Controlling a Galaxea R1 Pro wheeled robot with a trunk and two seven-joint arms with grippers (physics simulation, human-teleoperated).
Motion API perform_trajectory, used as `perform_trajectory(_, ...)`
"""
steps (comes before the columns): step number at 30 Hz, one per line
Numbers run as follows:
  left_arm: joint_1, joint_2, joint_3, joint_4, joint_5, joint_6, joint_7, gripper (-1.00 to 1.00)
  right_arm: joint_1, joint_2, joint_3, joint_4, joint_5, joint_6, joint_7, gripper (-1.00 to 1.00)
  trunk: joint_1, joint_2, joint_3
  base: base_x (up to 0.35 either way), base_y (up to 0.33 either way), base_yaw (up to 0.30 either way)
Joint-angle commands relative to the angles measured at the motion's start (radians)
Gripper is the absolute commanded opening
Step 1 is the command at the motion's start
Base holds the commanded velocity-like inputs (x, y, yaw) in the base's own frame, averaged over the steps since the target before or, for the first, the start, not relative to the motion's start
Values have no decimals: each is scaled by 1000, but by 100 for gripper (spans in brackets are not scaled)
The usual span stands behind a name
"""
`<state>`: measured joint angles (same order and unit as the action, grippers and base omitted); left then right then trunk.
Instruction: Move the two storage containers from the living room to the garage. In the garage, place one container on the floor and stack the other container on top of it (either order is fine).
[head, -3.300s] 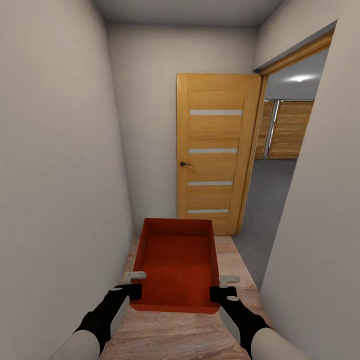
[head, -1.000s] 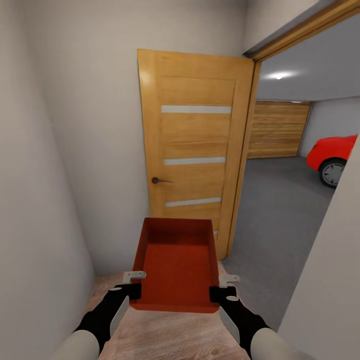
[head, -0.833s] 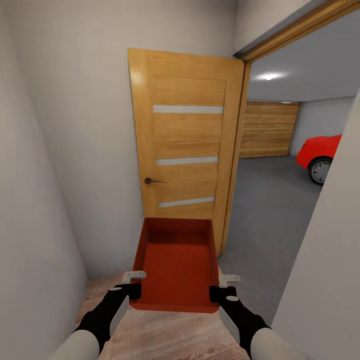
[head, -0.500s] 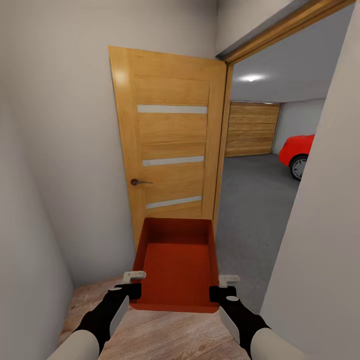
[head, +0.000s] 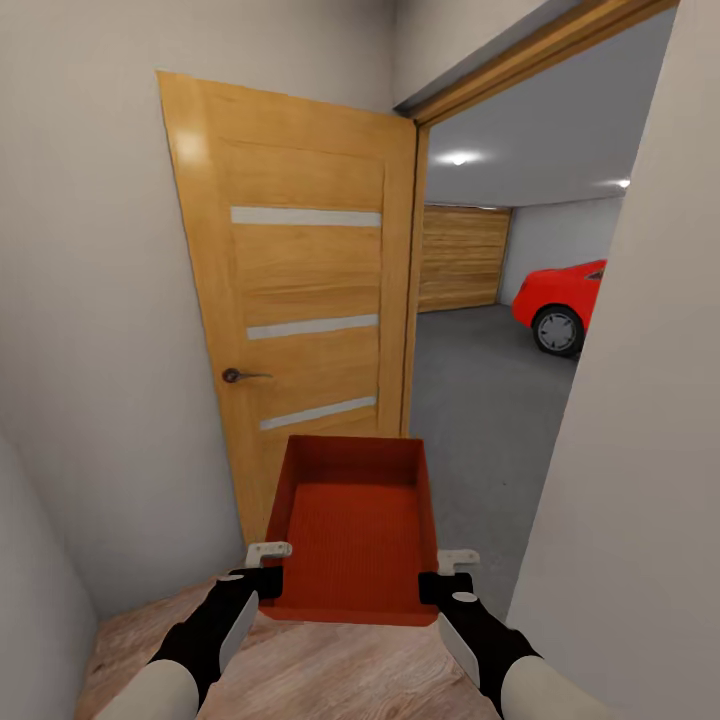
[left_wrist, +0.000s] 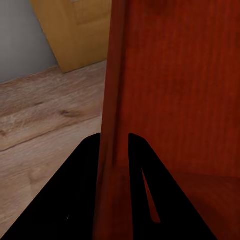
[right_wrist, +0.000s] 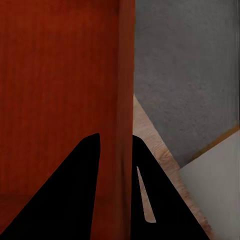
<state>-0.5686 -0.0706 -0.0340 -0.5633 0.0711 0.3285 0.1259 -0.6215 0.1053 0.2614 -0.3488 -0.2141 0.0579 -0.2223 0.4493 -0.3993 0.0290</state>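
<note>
I carry one orange-red storage container (head: 352, 525) in front of me, level and empty, above the wood-plank hallway floor. My left gripper (head: 266, 578) is shut on its left wall near the front corner. The right gripper (head: 442, 582) is shut on its right wall. In the left wrist view the black fingers (left_wrist: 80, 190) straddle the red wall (left_wrist: 112, 125); in the right wrist view the fingers (right_wrist: 82, 190) straddle the wall (right_wrist: 126, 100) the same way. Through the doorway lies the garage with its dark grey floor (head: 480, 400).
An open wooden door (head: 295, 310) with a dark handle (head: 238, 376) stands ahead on the left. A red car (head: 565, 300) is parked in the garage at the right, a wooden garage door (head: 462, 258) at the back. A cream wall (head: 640, 450) bounds my right side.
The view has swung right and come closer to the doorway: the door slid left in the picture and more of the garage and red car shows. The container and both grippers hold the same pose.
</note>
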Motion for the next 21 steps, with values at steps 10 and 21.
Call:
perform_trajectory(10, 1, 6, 9, -1, 6, 6, 11, -100, -1, -1, -7, -6, -7, -27, 1, -100, 1, -1, 0, 141, 89, -252)
perform_trajectory(21, 1, 6, 9, -1, 6, 5, 11, -100, -1, -1, -7, -6, -7, -27, 1, -100, 1, -1, 0, 195, 163, -247)
